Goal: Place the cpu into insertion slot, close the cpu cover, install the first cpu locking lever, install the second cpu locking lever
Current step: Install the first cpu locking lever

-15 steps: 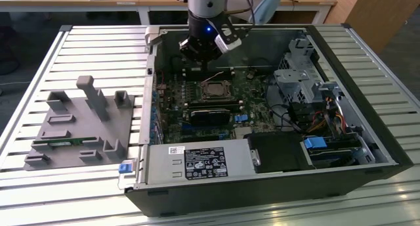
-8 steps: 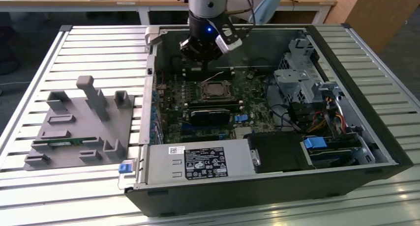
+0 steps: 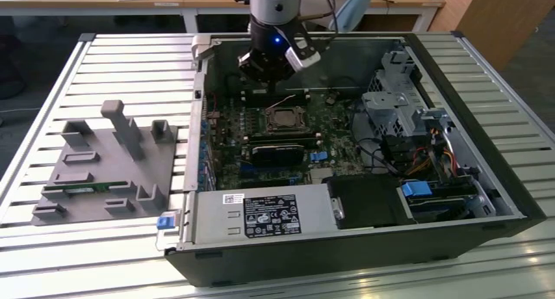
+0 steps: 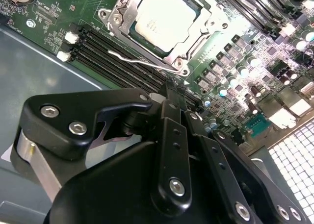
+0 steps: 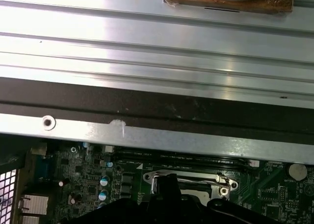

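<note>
The cpu, a square chip with a dull silver top, lies in the insertion slot on the green board. The cpu cover, a silver frame plate, lies flat around it, so the chip shows through the window. A thin silver locking lever runs along one side of the socket, over the memory slots. My gripper hangs above the board beside the socket, toward the case's back wall, touching nothing. Its fingers look shut and hold nothing. Its black tip is above the socket edge in the first wrist view, and its body is above the board in the exterior view.
Long black memory slots lie between gripper and socket. A black graphics card and a labelled power supply sit nearer the case front. Drive cages and cables fill the exterior view's right. A grey fixture tray rests on the slatted table.
</note>
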